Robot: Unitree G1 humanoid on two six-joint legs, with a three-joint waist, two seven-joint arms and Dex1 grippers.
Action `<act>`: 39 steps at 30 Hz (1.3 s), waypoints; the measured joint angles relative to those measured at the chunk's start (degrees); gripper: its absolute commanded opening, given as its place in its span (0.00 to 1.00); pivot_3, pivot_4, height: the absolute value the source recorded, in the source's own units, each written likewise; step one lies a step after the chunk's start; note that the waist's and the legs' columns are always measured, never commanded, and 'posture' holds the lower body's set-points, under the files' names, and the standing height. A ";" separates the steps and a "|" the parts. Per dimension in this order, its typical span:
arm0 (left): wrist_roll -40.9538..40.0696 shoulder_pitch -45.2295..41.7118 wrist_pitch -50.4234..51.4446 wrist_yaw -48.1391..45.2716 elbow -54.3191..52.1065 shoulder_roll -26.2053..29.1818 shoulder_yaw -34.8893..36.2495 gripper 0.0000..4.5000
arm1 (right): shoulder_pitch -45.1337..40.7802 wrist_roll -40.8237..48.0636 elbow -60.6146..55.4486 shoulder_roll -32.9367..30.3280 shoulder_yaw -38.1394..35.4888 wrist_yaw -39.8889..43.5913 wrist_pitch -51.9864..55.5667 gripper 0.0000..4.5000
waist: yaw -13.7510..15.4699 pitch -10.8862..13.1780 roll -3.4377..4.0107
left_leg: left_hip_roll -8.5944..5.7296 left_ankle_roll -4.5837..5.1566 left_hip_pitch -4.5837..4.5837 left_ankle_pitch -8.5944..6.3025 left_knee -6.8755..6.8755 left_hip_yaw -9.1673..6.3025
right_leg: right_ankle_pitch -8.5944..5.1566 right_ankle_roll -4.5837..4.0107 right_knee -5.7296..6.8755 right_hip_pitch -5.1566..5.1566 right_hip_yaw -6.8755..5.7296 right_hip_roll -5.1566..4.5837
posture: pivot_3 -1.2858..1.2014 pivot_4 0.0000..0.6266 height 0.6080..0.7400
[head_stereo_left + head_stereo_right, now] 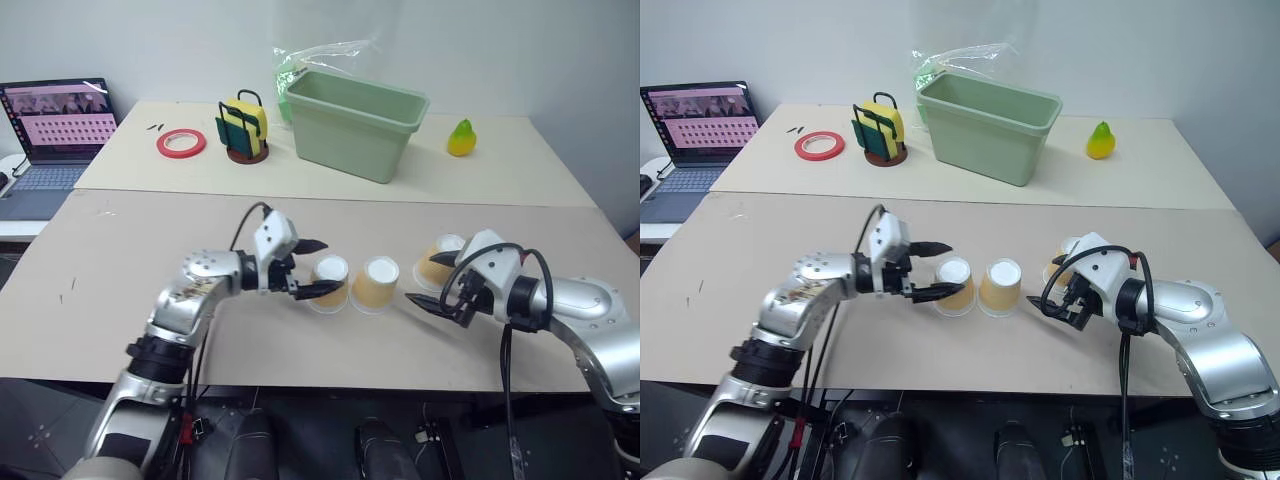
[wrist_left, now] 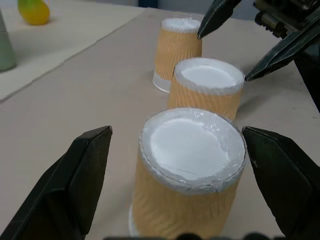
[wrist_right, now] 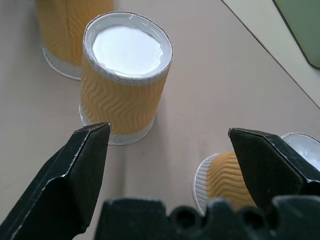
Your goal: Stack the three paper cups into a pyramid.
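Note:
Three paper cups stand upside down in a row on the near table, white bases up. The left cup [image 1: 330, 284] and middle cup [image 1: 375, 286] are close together. The right cup [image 1: 440, 262] stands a little apart. My left gripper [image 1: 330, 266] is open, one finger on each side of the left cup [image 2: 187, 170], with a gap showing on both sides. My right gripper [image 1: 420, 278] is open too, low over the table between the middle cup [image 3: 125, 75] and the right cup [image 3: 225, 180]. One of its fingers partly covers the right cup.
On the far table stand a green bin [image 1: 355, 120], a sponge holder [image 1: 243, 130], a red tape roll [image 1: 181, 143] and a yellow pear [image 1: 461, 138]. A laptop [image 1: 55, 130] sits at the far left. The near table's front edge is crossed by both arms.

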 measured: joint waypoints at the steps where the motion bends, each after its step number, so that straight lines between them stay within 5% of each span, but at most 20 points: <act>1: -0.93 0.03 1.04 -0.32 -1.27 1.07 1.07 0.99 | 0.08 0.04 0.01 -0.24 -0.17 0.12 0.00 1.00 | 0.04 0.00 0.00 | 0.00 0.00 0.02 0.00 0.00 0.00 | 0.00 0.00 0.00 0.01 0.00 0.00 | 0.52 0.24 0.36; 6: -10.47 0.37 11.01 -2.38 -10.18 8.74 7.88 0.99 | 1.52 6.48 -2.46 -1.55 -8.69 3.14 2.50 1.00 | 0.13 0.08 0.04 | 0.00 0.00 0.00 0.00 0.01 -0.01 | -0.04 0.01 0.00 0.03 -0.01 -0.01 | 0.52 0.24 0.36; 12: -16.32 0.80 16.81 -0.82 -14.88 9.82 9.88 0.99 | 9.76 13.04 -4.99 -5.27 -20.84 7.07 6.64 1.00 | 0.68 0.09 0.01 | -0.01 0.01 0.31 -0.01 0.06 -0.07 | -0.30 -0.05 -0.14 0.49 -0.04 -0.01 | 0.52 0.24 0.36; 16: -17.46 1.51 17.94 0.14 -16.61 10.67 10.05 0.99 | 12.43 3.72 3.09 -6.89 -14.45 3.54 4.45 1.00 | 0.15 0.09 -0.01 | -0.01 0.01 0.71 -0.02 0.06 -0.05 | -0.38 0.08 -0.15 0.75 -0.02 -0.01 | 0.52 0.24 0.36; 23: -18.48 1.62 18.22 0.85 -17.59 11.23 10.11 0.99 | 0.09 -4.58 19.03 -1.51 -3.06 -1.66 -0.69 1.00 | -0.60 0.14 0.06 | -0.01 0.06 0.73 -0.05 -0.04 -0.03 | -0.42 0.02 -0.11 0.73 0.02 0.02 | 0.52 0.24 0.36; 39: -18.22 2.36 18.00 4.12 -18.05 11.55 9.79 0.99 | -17.13 -4.45 31.98 6.19 1.93 0.49 -2.82 1.00 | 0.12 0.18 0.09 | -0.02 0.11 0.66 -0.10 -0.01 -0.01 | -0.48 0.00 -0.07 0.72 0.00 0.01 | 0.52 0.24 0.36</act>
